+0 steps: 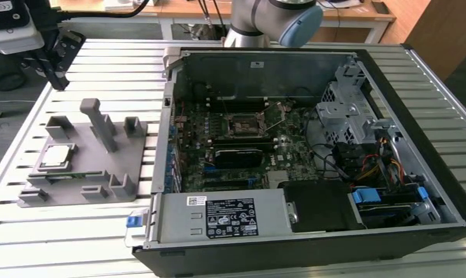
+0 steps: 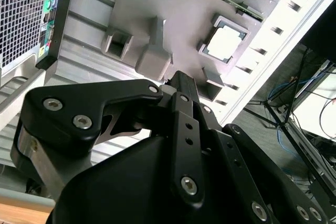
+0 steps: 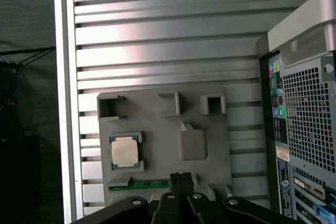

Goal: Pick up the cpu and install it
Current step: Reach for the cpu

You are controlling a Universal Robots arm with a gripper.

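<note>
Exterior view: finds a flat grey plastic fixture plate (image 1: pixel 101 174) with several upright blocks, lying on a slatted silver aluminium table (image 1: pixel 109 63). Locates the cpu (image 1: pixel 57 155), a small square chip with a shiny silver-grey metal top, seated flat in a square recess of the fixture plate. Places that recess near the plate's edge farthest from the open black desktop computer case (image 1: pixel 441 145), which stands just beside the plate. Notes a narrow green circuit-board strip (image 1: pixel 71 175) lying on the plate just beside the cpu recess.

Confirms the same seating in the first wrist view, cpu (image 3: pixel 125 151) level in its recess, and in the second wrist view, cpu (image 2: pixel 224 42) uncovered and untouched.

Records the black two-fingered gripper (image 1: pixel 59 81) raised high above the fixture plate, well apart from the cpu and touching nothing. Sees the gripper (image 3: pixel 182 178) in the first wrist view looking down over the plate, clear of its blocks. Reads the fingers (image 3: pixel 176 181) as closed together, tips meeting, nothing held between them.

Notes a black square socket with a metal frame (image 1: pixel 243 123) on the green motherboard inside the case, well apart from the fixture plate.

Rates the cpu as not yet picked up.
</note>
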